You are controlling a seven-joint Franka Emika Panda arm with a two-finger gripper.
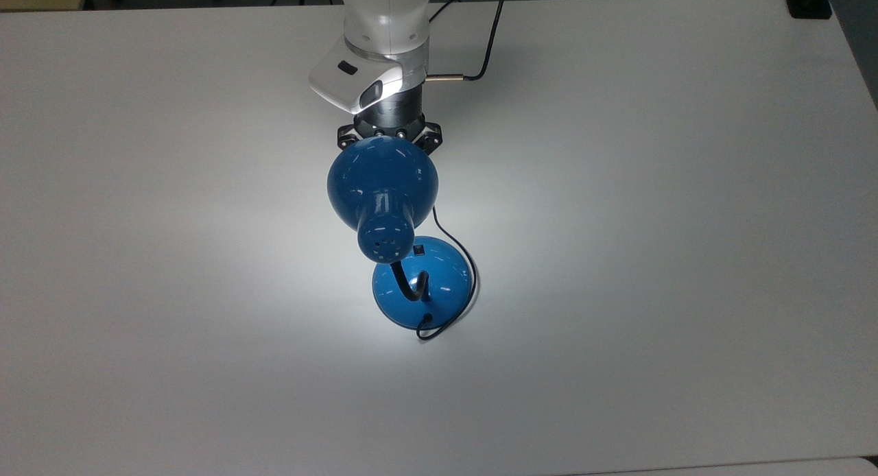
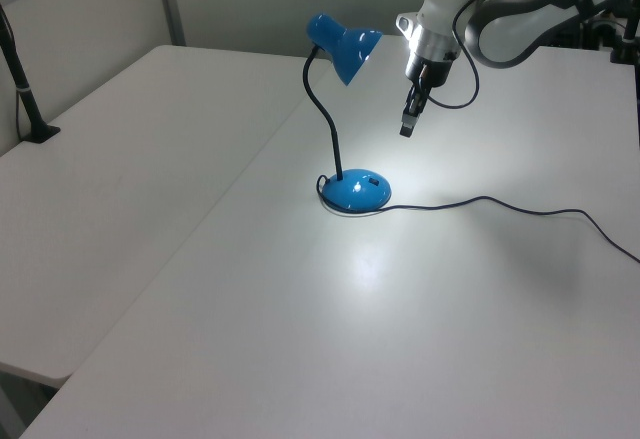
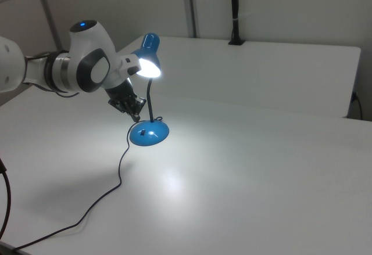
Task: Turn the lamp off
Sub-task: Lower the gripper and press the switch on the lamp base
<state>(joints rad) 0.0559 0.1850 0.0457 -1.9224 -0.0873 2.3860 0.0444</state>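
The blue lamp stands lit in the middle of the white table. Its bell shade [image 1: 382, 181] hangs on a black gooseneck [image 2: 325, 124] over the round base [image 1: 432, 284], and a small black switch [image 1: 420, 250] sits on the base. My gripper [image 2: 406, 129] hangs in the air beside the shade [image 2: 345, 47] and above the table, fingers shut with nothing between them. In the top view the shade hides the fingertips. In the right view the gripper [image 3: 136, 114] is just left of the base [image 3: 149, 133], higher than it.
The lamp's thin black cord [image 2: 480, 200] runs from the base across the table toward the left view's right. A black clamped post [image 2: 25, 84] stands at the left view's far left edge. A black block [image 1: 809, 3] sits on the table corner at the top view's upper right.
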